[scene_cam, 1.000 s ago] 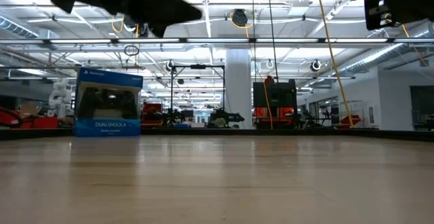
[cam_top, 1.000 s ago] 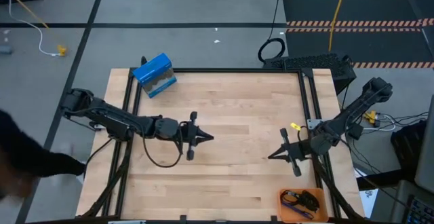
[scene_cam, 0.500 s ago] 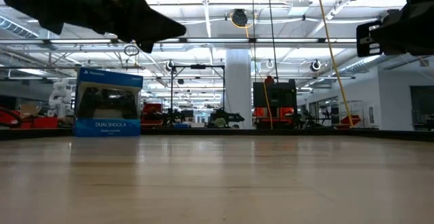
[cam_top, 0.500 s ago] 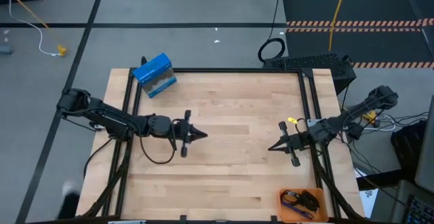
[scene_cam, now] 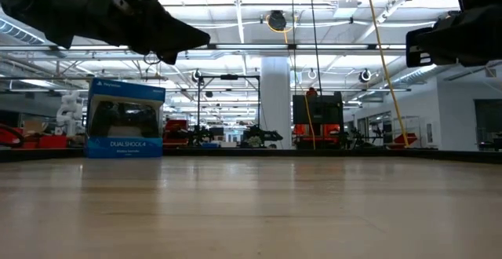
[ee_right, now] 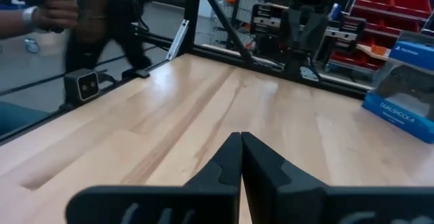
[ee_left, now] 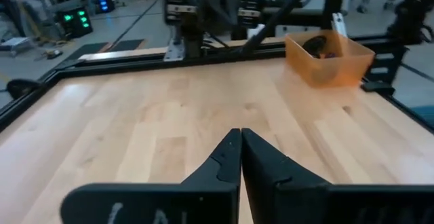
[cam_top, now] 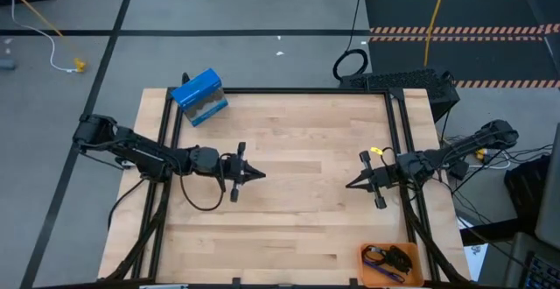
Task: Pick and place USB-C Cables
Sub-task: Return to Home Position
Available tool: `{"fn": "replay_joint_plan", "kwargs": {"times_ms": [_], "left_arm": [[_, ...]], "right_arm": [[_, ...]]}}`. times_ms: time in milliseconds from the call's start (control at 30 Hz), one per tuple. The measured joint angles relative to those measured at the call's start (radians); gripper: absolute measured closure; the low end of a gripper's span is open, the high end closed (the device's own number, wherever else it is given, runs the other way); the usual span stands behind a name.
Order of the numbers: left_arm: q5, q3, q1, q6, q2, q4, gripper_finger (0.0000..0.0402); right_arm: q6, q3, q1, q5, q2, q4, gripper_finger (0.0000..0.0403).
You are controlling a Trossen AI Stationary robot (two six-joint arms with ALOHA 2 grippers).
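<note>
**Orange bin holds the cables; both tools pinched shut above the table**

Orange and see-through, your bin (cam_top: 365,259) sits at the table's (cam_top: 297,228) near right corner, just beside the right arm's frame rail. All the cables (cam_top: 391,258) you can see lie inside it. The purple-blue cable (cam_top: 377,256) is on the bin's left half, a thin bundle with a loose end trailing toward the front wall. The black cables (cam_top: 402,258) fill the right half as one dark heap, and from above you cannot tell one coil from the other. From the left wrist the bin (ee_left: 319,71) shows across the table, upright, with a dark tangle showing above its rim.

Your left tool (cam_top: 262,174) hangs over the left middle of the table, pointing toward the centre. Its fingers (ee_left: 227,157) are pressed together with nothing between them. Your right tool (cam_top: 349,185) faces it from the right middle, well apart from it, and is likewise closed to a point on nothing (ee_right: 241,137). Neither tool touches the wood, and both are far from the bin.

A blue box (cam_top: 199,96) stands tilted at the far left corner, printed with a game controller. Beyond the table's edge, the right wrist view catches a person's hand (ee_right: 55,7).
</note>
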Motion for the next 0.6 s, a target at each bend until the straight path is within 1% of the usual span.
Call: {"fn": "replay_joint_plan", "kwargs": {"times_ms": [100, 200, 333, 400, 500, 600], "left_arm": [[0.05, -0.012, 0.021, 0.008, -0.021, -0.001, 0.0398], [0.06, -0.048, 0.049, -0.017, -0.053, -0.001, 0.0392], [0.064, -0.12, 0.077, -0.044, -0.089, 0.066, 0.0387], [0.064, -0.151, 0.085, -0.056, -0.107, 0.098, 0.0391], [0.063, -0.201, 0.09, -0.071, -0.149, 0.102, 0.0398], [0.023, -0.254, 0.09, -0.097, -0.191, 0.109, 0.0394]], "right_arm": [[0.009, -0.001, -0.017, -0.027, -0.008, -0.005, 0.0403], [0.015, -0.001, -0.021, -0.029, -0.01, -0.008, 0.0403], [0.014, -0.002, -0.022, -0.029, -0.011, -0.008, 0.0403], [0.014, -0.002, -0.022, -0.028, -0.011, -0.009, 0.0403], [0.013, -0.002, -0.022, -0.027, -0.011, -0.009, 0.0403], [0.01, -0.003, -0.022, -0.027, -0.011, -0.008, 0.0403]]}}
